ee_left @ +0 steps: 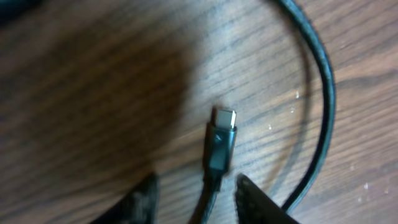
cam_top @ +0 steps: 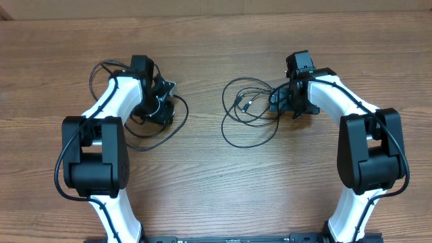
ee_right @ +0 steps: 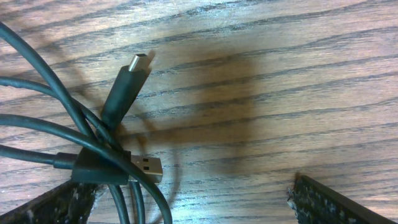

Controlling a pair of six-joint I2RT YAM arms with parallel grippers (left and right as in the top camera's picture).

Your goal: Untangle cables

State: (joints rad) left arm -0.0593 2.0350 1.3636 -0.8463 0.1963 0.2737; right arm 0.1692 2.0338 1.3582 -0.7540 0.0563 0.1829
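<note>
Currently, cables in two lots: a tangle [cam_top: 250, 111] of crossed loops, and a single cable [cam_top: 152, 128] well left of the tangle. The left gripper [ee_left: 196, 200] stands part-spread astride the single cable behind its plug [ee_left: 221, 134], not pinching. The right gripper [ee_right: 189, 202], spread wide and empty, sits just right of the tangle. Step judged: freeing loops. Next: pinch the slim plug [ee_right: 127, 81] and draw it clear.

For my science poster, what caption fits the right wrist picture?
Wide-open end effector above tangled black cables and two silver-tipped plugs on a wooden table.
</note>
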